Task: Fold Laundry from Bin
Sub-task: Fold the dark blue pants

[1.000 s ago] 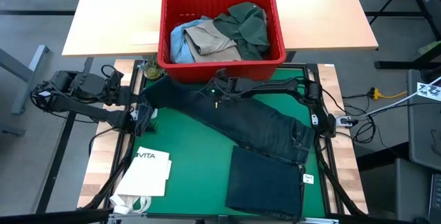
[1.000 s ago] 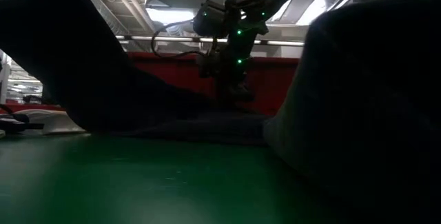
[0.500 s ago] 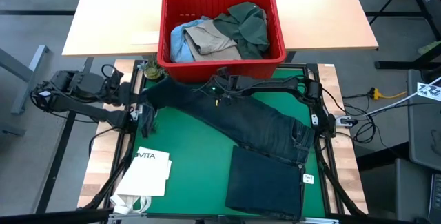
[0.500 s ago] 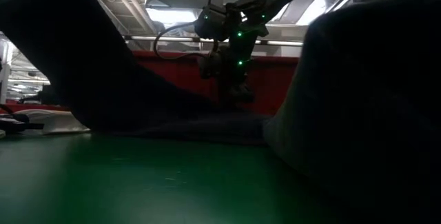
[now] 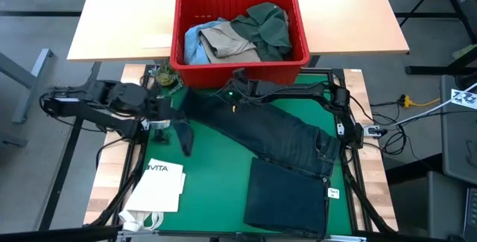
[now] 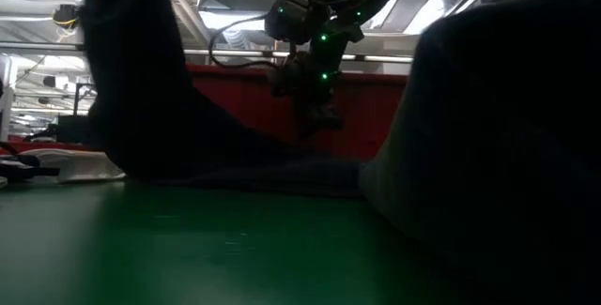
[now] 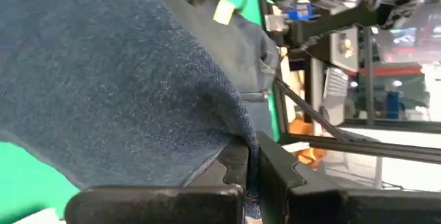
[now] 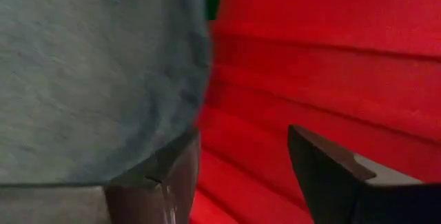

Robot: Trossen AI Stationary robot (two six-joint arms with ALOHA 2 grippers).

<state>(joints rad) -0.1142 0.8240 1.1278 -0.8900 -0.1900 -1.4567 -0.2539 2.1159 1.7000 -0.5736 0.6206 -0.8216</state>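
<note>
Left wrist view: the left gripper is pinched tight on a fold of the dark navy-grey trousers.

Only that wrist camera shows the cloth caught between the 2 fingers; from the high view the left gripper is just a dark mass lifting 1 trouser leg off the green mat, the rest of the trousers lying slantwise across it onto a folded dark garment. The right wrist view alone shows the right gripper spread wide and holding nothing, 1 finger beside the trouser cloth, the ribbed wall of the bin just ahead. The high view places that gripper just beside the bin, which holds a dark green shirt, a khaki-tan garment and light blue denim. A white paper bag lies on the mat's left side.
</note>
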